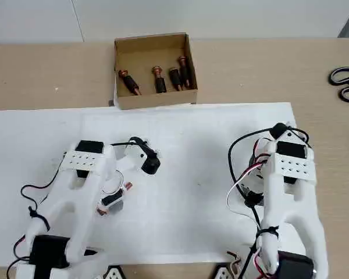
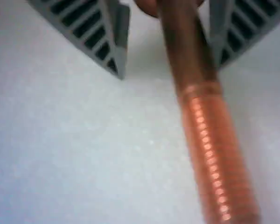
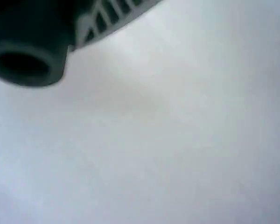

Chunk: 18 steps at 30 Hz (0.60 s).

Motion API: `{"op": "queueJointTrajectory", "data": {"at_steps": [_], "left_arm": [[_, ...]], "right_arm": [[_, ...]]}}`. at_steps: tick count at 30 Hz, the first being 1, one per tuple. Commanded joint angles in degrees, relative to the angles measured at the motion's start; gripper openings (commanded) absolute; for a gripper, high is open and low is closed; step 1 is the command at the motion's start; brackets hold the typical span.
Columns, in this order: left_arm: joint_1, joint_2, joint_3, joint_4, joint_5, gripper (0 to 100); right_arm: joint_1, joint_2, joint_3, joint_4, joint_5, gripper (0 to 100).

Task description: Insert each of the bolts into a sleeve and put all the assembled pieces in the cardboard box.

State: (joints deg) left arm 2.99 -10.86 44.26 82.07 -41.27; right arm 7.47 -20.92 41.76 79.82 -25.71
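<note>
While the left claw gapes (jaws apart), the bolt lies between.

High view down over the table — wrist views close above, seemingly, its white sheet

No readable text, labels or numbers anywhere.

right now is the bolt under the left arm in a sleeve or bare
Bare. In the left wrist view the bolt has its smooth shank and threads uncovered, nothing slid over them.
</note>
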Motion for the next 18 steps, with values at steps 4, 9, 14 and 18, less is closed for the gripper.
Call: {"op": "queueJointTrajectory", "data": {"at_steps": [4,9,14,18], "left_arm": [[-0.2,-1.2,-0.1,-1.1,-0.5,1],[-0.3,-1.8,-2.4,-0.3,0.6,0],[-1.2,-1.7,-12.3,3.6,7.0,0],[-1.2,-1.3,-20.4,8.8,8.5,0]], "right_arm": [[0.4,-0.8,-2.7,0.7,0.6,0.3],[0.4,-0.8,-2.7,0.7,0.6,0.3],[0.4,-0.8,-2.7,0.7,0.6,0.3],[0.5,-0.8,-2.7,0.7,0.6,0.3]]}}
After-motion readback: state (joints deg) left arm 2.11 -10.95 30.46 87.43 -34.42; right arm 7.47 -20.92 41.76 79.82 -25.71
